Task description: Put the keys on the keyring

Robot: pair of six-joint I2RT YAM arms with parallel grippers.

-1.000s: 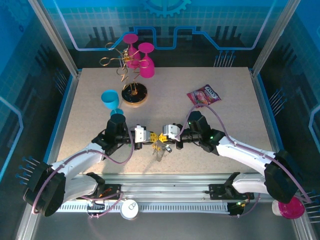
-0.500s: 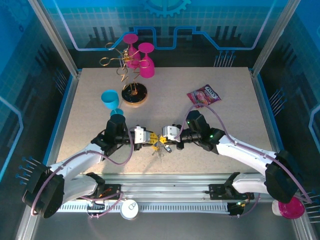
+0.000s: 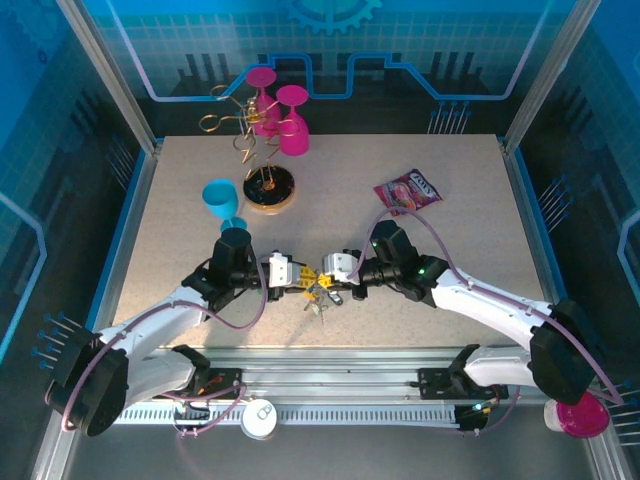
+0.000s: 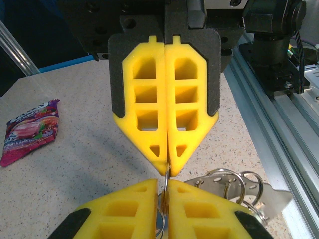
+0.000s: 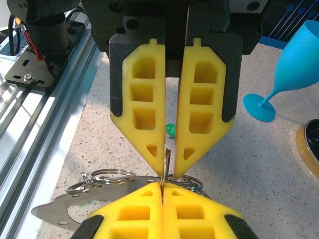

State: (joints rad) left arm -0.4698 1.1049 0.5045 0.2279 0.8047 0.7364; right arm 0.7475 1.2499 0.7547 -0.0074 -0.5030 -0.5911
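My two grippers meet tip to tip near the table's front middle, the left gripper facing the right gripper. A thin metal keyring stands edge-on between them. The right gripper is shut on it. The left gripper has its jaws a narrow slit apart, with the keyring standing in the slit. A flat metal plate carrying several smaller rings hangs beside the tips, also seen from the right wrist as the plate. The bunch of keys dangles just below the tips. A green key head shows beyond the fingers.
A blue cup stands at the back left, beside a gold wire stand on a black base and pink goblets. A snack bag lies at the back right. The aluminium rail runs along the near edge.
The right gripper's tips still meet the left gripper's. The left jaws have parted slightly. The hanging keys have shifted a little left and down.
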